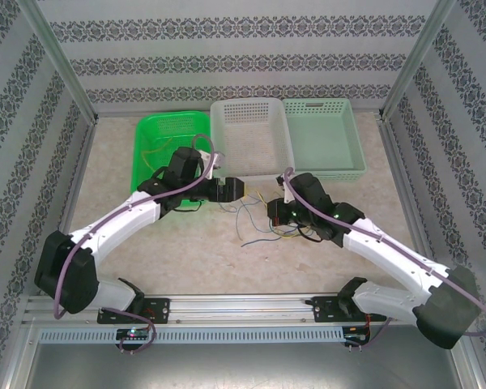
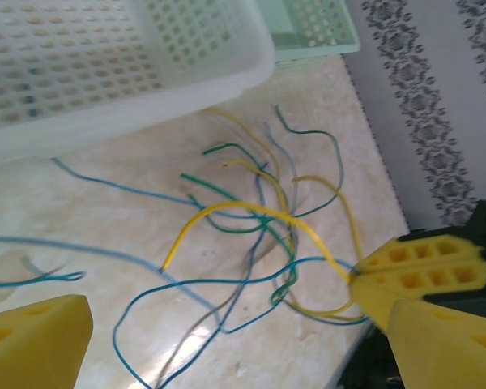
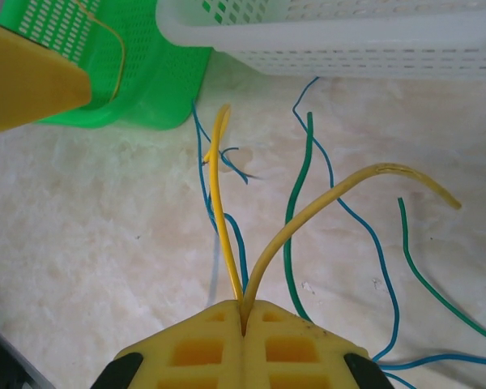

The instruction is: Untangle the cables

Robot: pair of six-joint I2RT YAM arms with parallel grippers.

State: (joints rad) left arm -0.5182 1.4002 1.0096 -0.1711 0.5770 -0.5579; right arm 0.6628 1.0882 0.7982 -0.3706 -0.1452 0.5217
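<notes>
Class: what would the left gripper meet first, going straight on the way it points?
The left gripper would likely meet the tangled cables, the arched yellow cable first; depth is unclear.

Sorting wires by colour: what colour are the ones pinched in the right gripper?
Both strands are yellow; the right wrist view shows them best.

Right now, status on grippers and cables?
Right gripper shut on yellow cables. Left gripper open, empty. Blue and green cables tangled on table. White basket edge close by.
</notes>
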